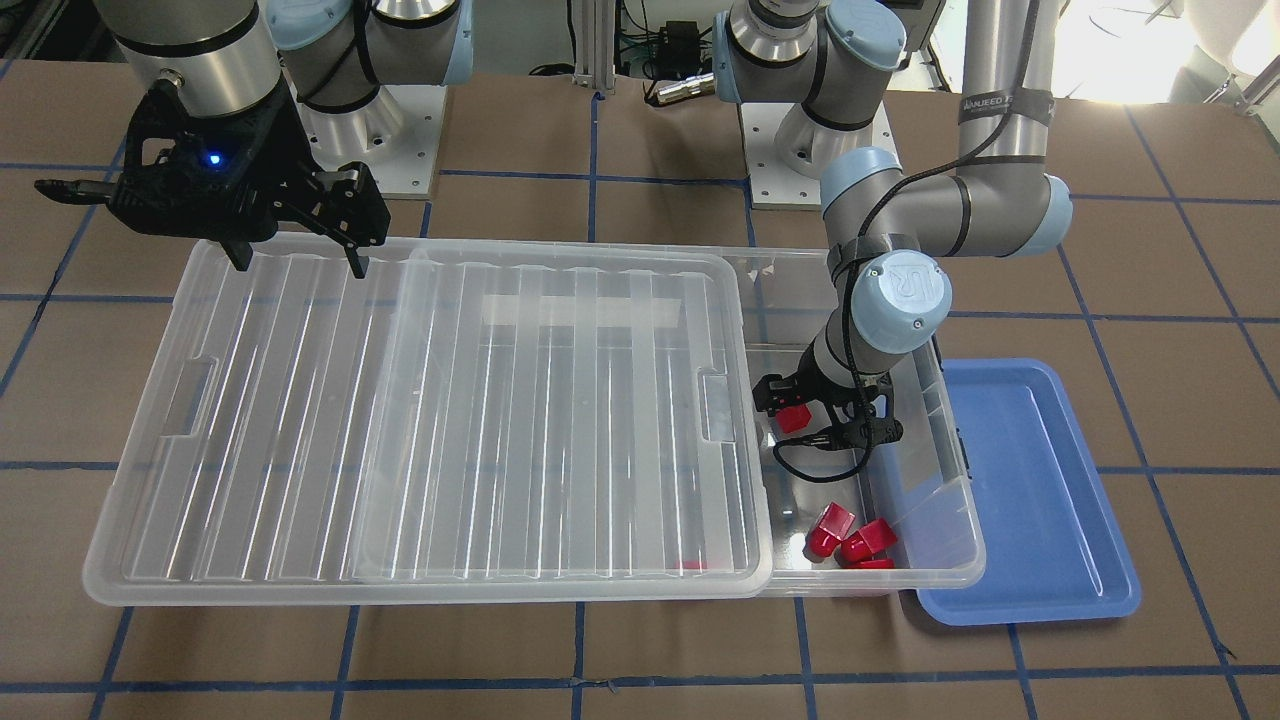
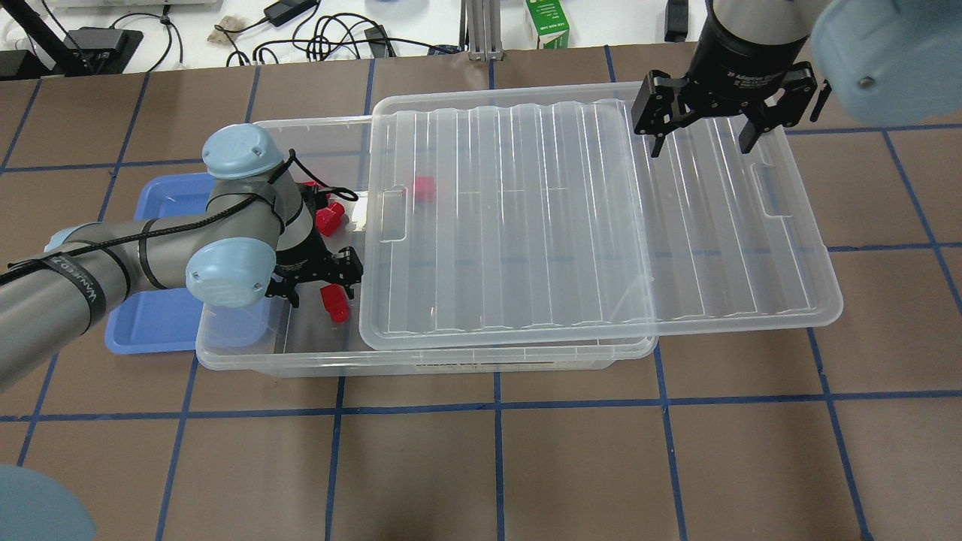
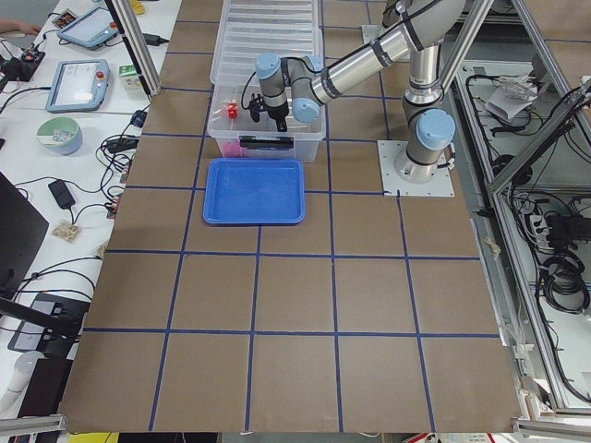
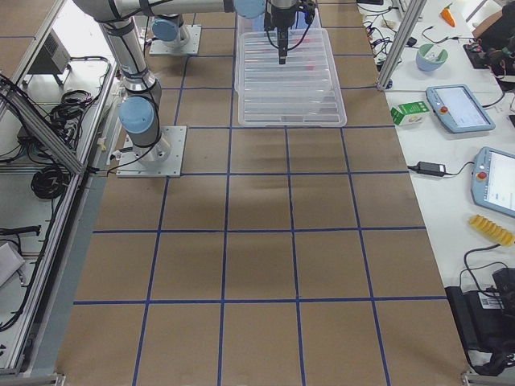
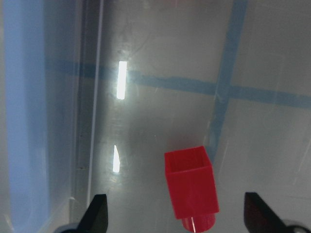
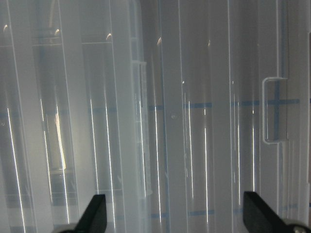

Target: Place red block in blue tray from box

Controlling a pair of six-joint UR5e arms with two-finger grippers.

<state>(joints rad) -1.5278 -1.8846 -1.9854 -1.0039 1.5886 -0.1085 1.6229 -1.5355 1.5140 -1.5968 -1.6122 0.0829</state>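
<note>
**The red block (image 5: 189,182) is on the box (image 2: 421,361) floor, both jaws apart**

Your left jaws are spread wide down inside the box, with the red block lying between the fingertips, neither one touching it. The blue tray (image 1: 1030,480) sits on the worktop (image 2: 496,466) just beside the box. Your right jaws hang apart above the lid (image 2: 526,218).

Glossy red block (image 5: 189,182), blue tray (image 1: 1040,500), clear box (image 1: 958,520) with ribbed translucent lid (image 1: 450,420), brown table (image 1: 640,650) gridded in blue.
</note>
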